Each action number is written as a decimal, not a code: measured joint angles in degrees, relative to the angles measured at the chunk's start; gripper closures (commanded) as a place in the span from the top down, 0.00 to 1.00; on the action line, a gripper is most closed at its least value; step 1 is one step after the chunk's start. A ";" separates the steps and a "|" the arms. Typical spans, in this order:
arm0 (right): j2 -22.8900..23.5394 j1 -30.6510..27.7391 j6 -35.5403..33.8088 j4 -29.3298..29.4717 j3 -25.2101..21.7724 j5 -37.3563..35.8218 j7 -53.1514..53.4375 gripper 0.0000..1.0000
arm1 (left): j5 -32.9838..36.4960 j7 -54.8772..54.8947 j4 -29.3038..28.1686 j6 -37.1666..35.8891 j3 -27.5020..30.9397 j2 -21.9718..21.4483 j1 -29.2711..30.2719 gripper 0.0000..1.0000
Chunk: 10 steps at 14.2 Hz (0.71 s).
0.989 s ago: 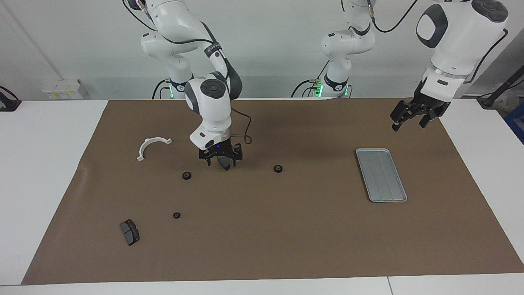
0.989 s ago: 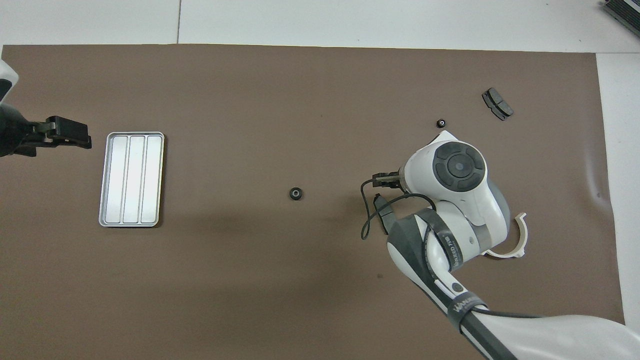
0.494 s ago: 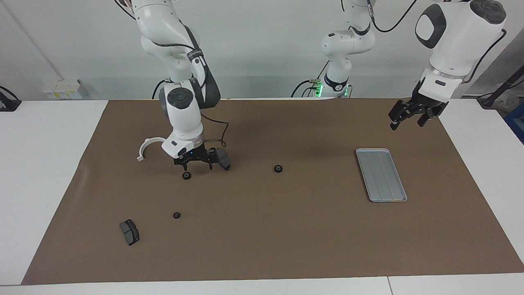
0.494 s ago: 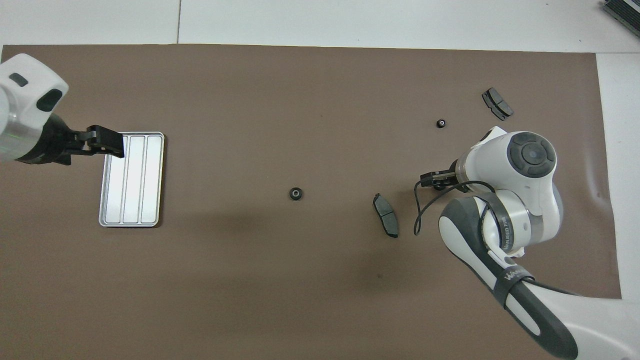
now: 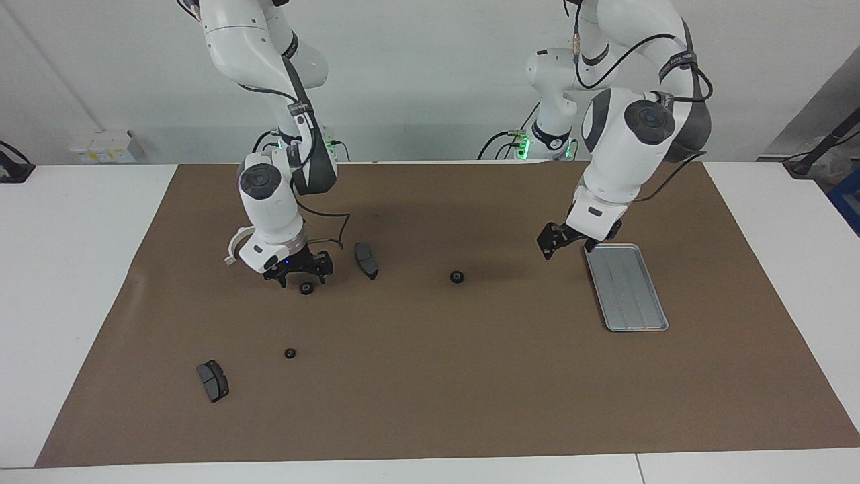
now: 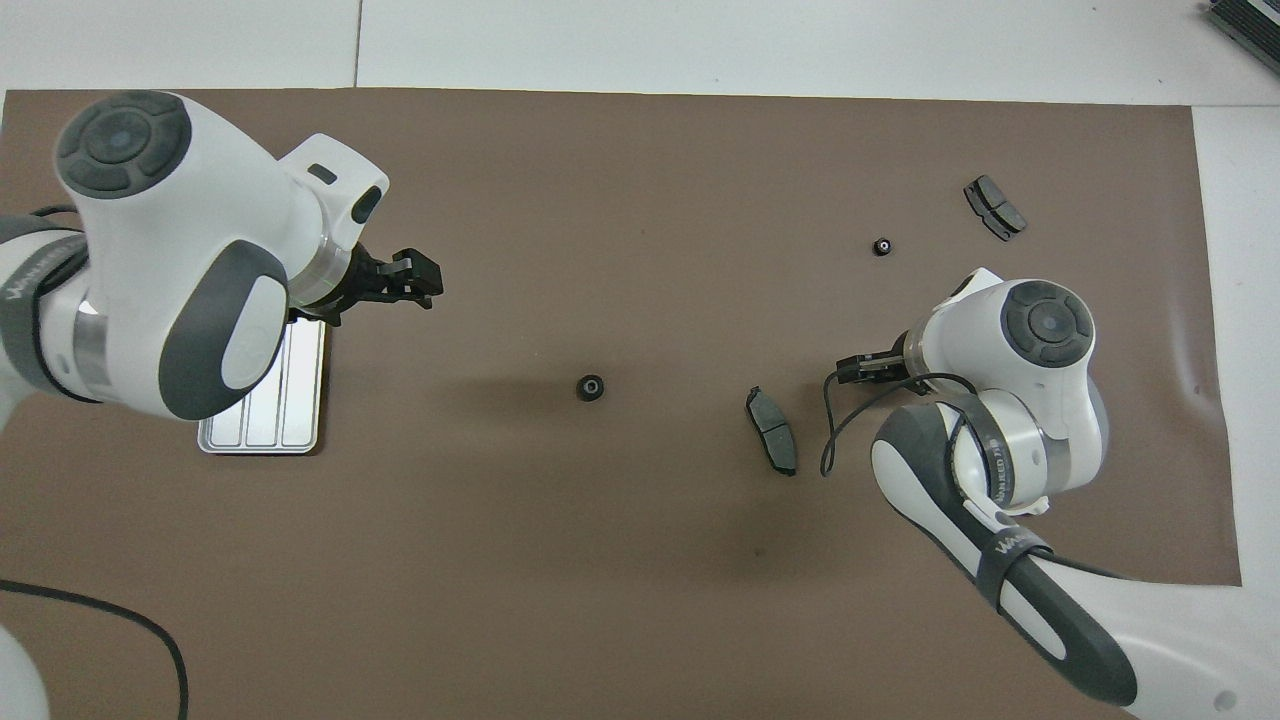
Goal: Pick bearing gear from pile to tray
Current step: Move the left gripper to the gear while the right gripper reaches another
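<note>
Brown paper mat covers a white table, pale wall at the robots' end.

Right gripper low over the mat, fingers spread wide, nothing between them. A tiny black round gear lies on the mat directly below its fingertips; touching or not, cannot tell. In the overhead view the gripper hides this gear.

One dark grey brake pad lies just beside that gripper, toward the left arm's end. White arc-shaped bracket is mostly hidden by the right wrist. A second small black gear and a second dark grey brake pad lie farther from the robots than the right gripper.

Left gripper hangs in the air over bare mat, fingers apart and empty, beside the flat silver-grey metal tray. The tray holds nothing visible.

A third black gear rests on the mat between the two grippers, well apart from both.
</note>
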 measured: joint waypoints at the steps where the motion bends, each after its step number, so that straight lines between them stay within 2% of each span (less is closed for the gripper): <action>1: 0.28 0.00 0.48 -0.01 0.01 0.00 0.00 0.71 | -0.02 -2.77 -0.01 1.73 -0.02 1.33 -1.92 1.00; 2: 0.57 0.00 0.94 -0.04 0.01 0.02 0.00 0.66 | -0.02 -5.74 -0.02 3.79 -0.06 2.90 -4.20 1.00; 4: 1.18 0.00 1.84 -0.07 0.01 0.02 0.00 0.63 | -0.02 -10.79 -0.04 7.14 -0.10 5.85 -8.61 1.00; 7: 1.54 -0.04 3.33 -0.07 0.00 0.03 0.00 0.56 | -0.02 -15.08 -1.35 10.72 -0.11 7.81 -12.98 1.00; 10: 1.54 -0.15 3.74 -0.03 -0.05 0.04 0.00 0.36 | -0.02 -17.22 -6.30 17.00 -0.12 7.90 -16.57 1.00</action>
